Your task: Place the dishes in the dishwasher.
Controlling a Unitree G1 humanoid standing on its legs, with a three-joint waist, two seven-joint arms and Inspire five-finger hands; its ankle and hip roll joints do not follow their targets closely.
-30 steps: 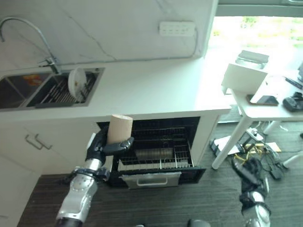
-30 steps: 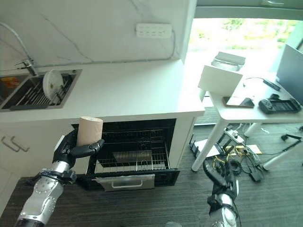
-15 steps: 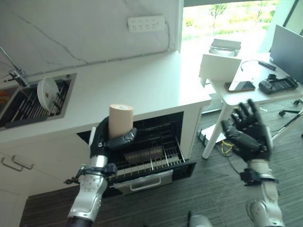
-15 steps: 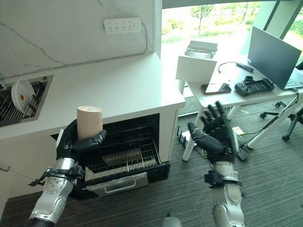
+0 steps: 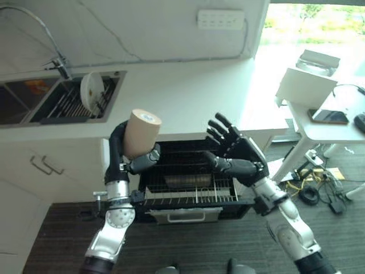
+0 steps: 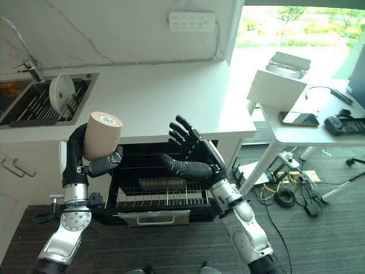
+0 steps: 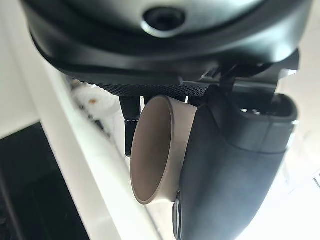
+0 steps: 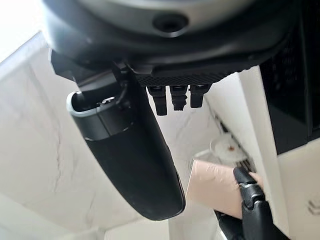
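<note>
A tan cup (image 5: 140,132) is held bottom-up and tilted, with my left hand (image 5: 118,149) shut on it, in front of the counter edge and above the dishwasher's left side. In the left wrist view the cup's (image 7: 159,150) open mouth shows beside my thumb (image 7: 230,165). My right hand (image 5: 242,155) is open with its fingers spread, level with the cup and a short way to its right, apart from it. Below both hands the dishwasher's wire rack (image 5: 182,200) is pulled out. The cup (image 8: 216,187) also appears past my right thumb (image 8: 130,150).
A white plate (image 5: 91,91) stands on edge in the sink rack under the faucet (image 5: 57,63). The white countertop (image 5: 182,97) runs above the dishwasher. To the right stands a white table (image 5: 319,128) with a box (image 5: 305,88) and a phone (image 5: 328,116).
The camera has shifted. My right hand came up and across to the middle, facing the cup. My left hand lifted the cup higher and tilted it.
</note>
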